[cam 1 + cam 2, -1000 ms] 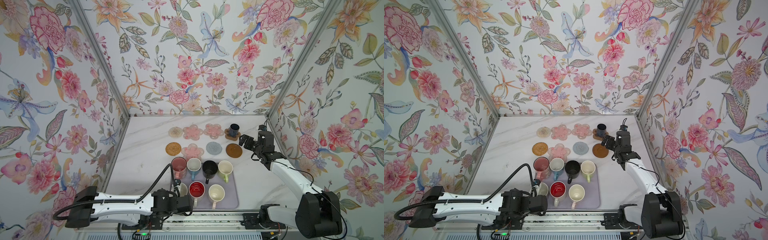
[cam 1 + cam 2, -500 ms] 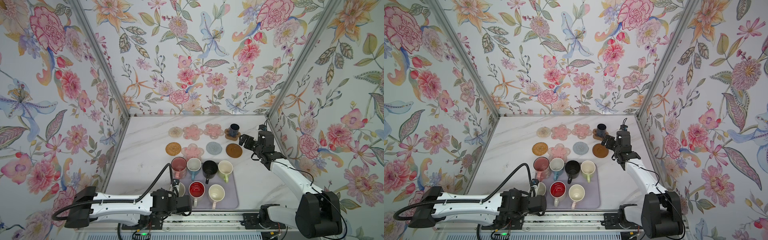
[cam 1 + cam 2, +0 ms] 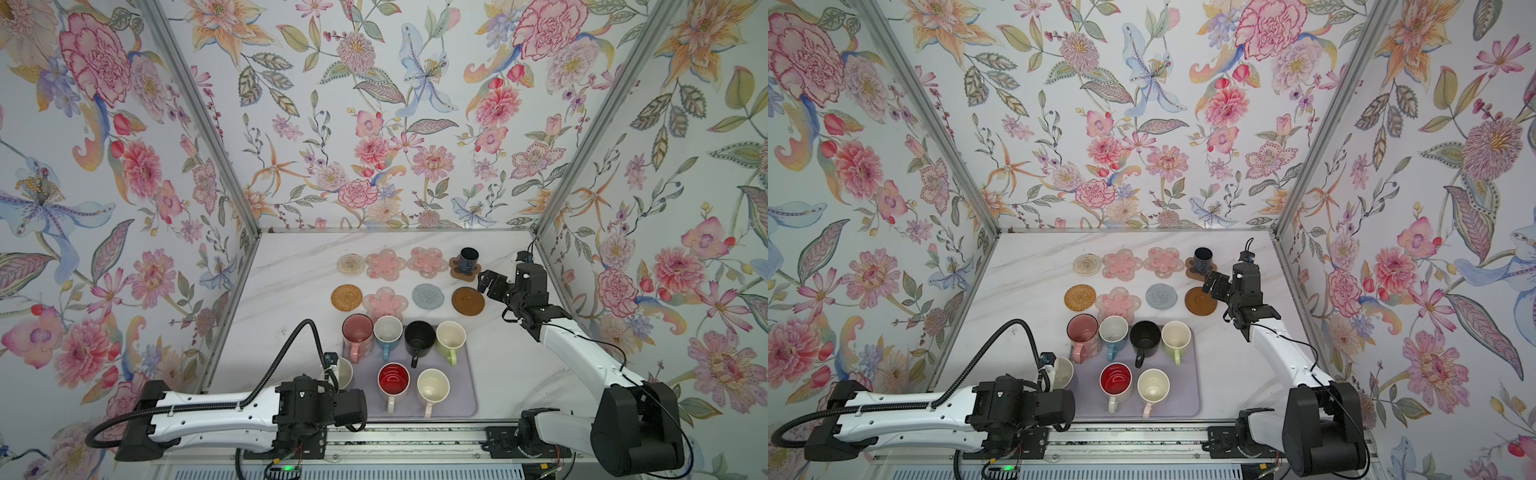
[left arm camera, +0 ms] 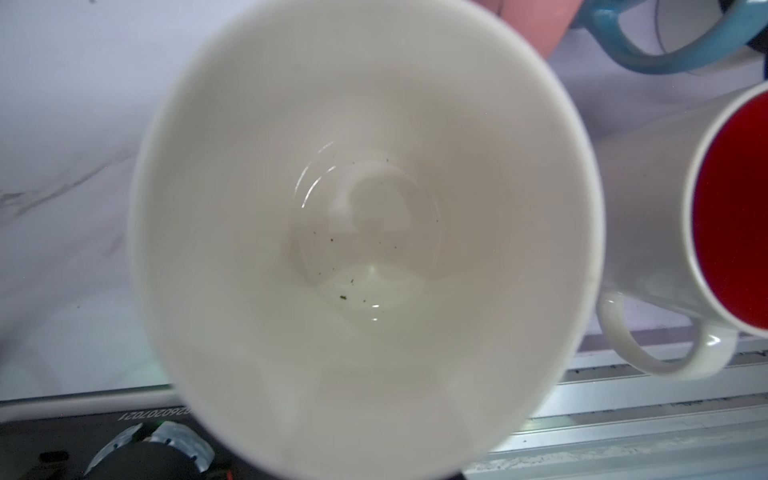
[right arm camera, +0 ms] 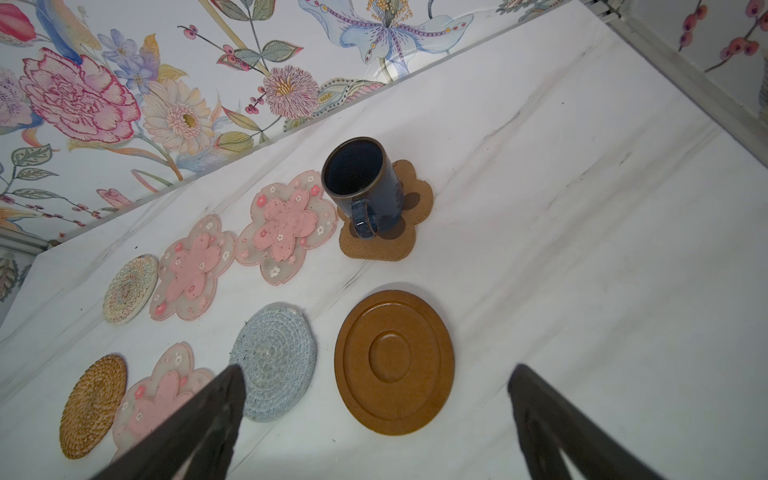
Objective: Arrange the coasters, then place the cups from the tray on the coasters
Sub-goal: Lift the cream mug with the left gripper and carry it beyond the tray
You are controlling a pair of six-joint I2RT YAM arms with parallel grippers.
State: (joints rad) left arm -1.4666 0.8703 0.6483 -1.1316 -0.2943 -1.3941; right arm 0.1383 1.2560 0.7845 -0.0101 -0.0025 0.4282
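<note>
Two rows of four fill the far half of the white, grey-veined surface [image 3: 291, 286]. At the back run a clear beaded round coaster [image 3: 351, 263], a translucent pink flower coaster [image 3: 385, 264] with raised petals, a second flower coaster [image 3: 427, 262] and a grainy, cork-brown paw coaster [image 5: 384, 245]. On the paw coaster the small navy cup [image 5: 357, 183] stands upright, its glaze speckled. In front lie a woven rattan coaster [image 3: 346, 297], a third flower coaster [image 3: 384, 301], a grey knitted coaster [image 3: 427, 296] and a smooth brown wooden disc [image 3: 468, 300] with concentric rings.

The pale lavender tray [image 3: 467, 395], rounded at its corners, carries glossy cups. A pink cup [image 3: 357, 330], blue cup [image 3: 387, 330], black cup [image 3: 419, 334] and light green cup [image 3: 451, 334] stand along its far edge. A red-lined white cup [image 3: 393, 380] and a cream cup [image 3: 433, 384] with a pink handle stand nearer. A pale cup [image 3: 345, 371] is held up over the tray's left edge, its white inside filling the left wrist view.

The left claw [image 3: 336, 376] is at that pale cup with its jaws together. Its fingers pinch the cup. The right claw [image 3: 487, 282] hangs spread wide and empty near the wooden disc and the paw coaster, touching neither.

A row of digits [image 4: 153, 415] runs upside down on a dark part below the pale cup.
</note>
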